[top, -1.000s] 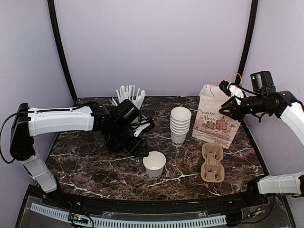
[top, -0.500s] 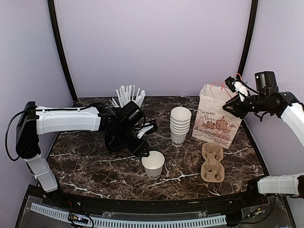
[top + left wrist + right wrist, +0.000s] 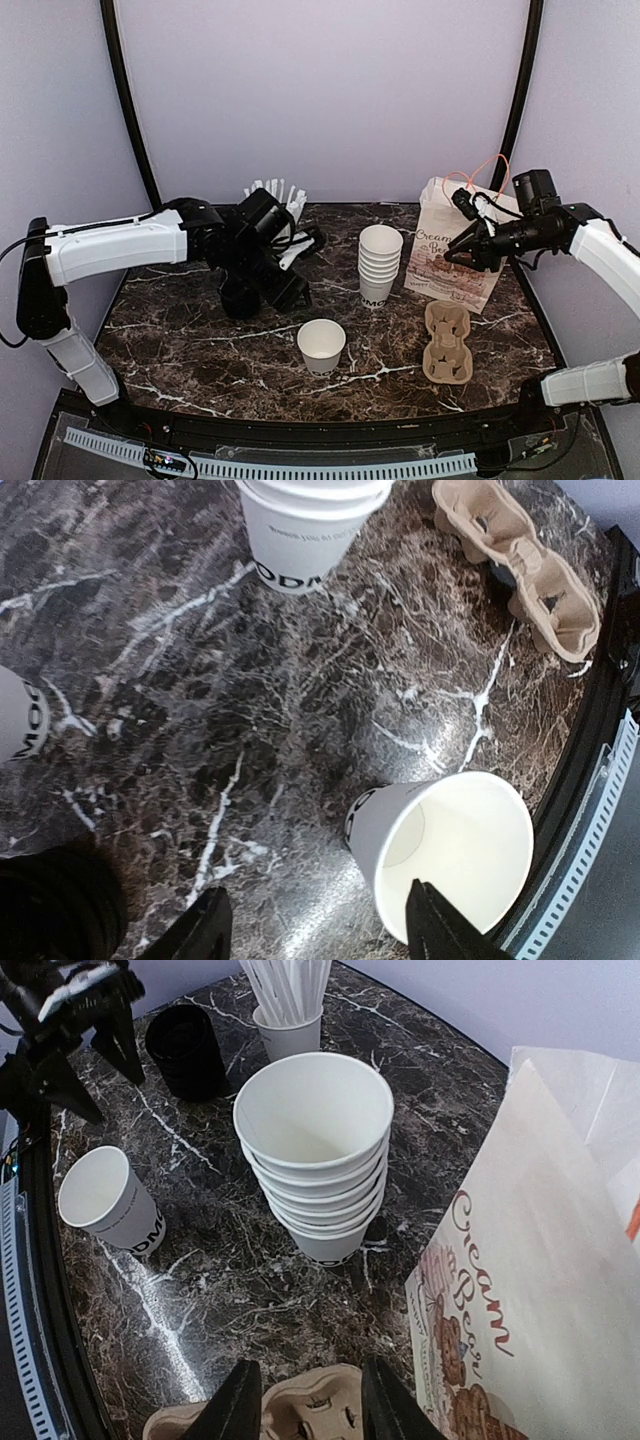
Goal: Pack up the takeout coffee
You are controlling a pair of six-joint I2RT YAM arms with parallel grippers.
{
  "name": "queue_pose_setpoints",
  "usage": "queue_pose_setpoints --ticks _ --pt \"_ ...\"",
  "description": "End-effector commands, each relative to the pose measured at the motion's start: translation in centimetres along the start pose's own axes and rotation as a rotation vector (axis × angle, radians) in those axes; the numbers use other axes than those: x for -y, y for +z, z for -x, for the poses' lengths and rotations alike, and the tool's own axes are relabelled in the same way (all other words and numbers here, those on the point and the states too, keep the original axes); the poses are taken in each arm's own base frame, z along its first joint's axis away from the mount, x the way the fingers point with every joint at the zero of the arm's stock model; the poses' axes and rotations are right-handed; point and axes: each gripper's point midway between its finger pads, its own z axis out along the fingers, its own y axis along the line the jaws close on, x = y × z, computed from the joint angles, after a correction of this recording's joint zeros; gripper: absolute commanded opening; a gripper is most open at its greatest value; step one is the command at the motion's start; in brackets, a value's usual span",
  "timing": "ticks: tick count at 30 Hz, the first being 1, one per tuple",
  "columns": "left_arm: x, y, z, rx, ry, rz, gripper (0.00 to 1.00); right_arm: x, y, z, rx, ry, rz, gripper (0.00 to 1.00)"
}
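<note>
Takeout coffee cup stands upright near the front edge of the dark marble table, roughly in the middle. It is white with black lettering near its base, and its mouth is open, with no lid on it. Well to its right a brown pulp cup carrier lies flat with both wells empty.

Just behind and to the left of the cup, the left gripper hangs above the table with its jaws spread wide and nothing between them. In the left wrist view the cup sits just below one finger without touching it. A stack of black lids rests on the table below the left arm.

Further back, a stack of lidless white cups stands upright at the centre. To its right is a white printed paper bag with an orange handle.

The right gripper hovers in front of the bag's upper part. Its jaws are only narrowly parted and hold nothing.

At the back left, a cup of white straws stands behind the left arm.
</note>
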Motion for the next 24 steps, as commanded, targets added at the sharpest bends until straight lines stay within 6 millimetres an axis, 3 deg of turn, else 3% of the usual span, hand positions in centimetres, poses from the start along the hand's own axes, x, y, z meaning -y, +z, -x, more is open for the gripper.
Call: queue_pose_setpoints --ticks 1,4,9,15,24 --pt "-6.7 -6.2 0.8 0.087 -0.148 0.237 0.61 -1.2 1.0 -1.0 0.040 -0.032 0.053 0.36" --pt "-11.7 -8.1 -0.6 0.061 -0.271 0.430 0.55 -1.3 1.3 -1.9 0.048 -0.037 0.044 0.36" --pt "-15.4 -8.9 -2.5 -0.004 -0.409 0.556 0.51 -1.6 1.8 -2.9 0.057 -0.034 0.051 0.36" --pt "-17.3 -8.1 -3.2 -0.058 -0.478 0.594 0.45 -2.1 2.0 -3.1 0.065 -0.036 0.074 0.36" --pt "-18.0 -7.6 -3.8 -0.112 -0.495 0.631 0.34 -2.1 2.0 -3.3 0.063 -0.041 0.072 0.36"
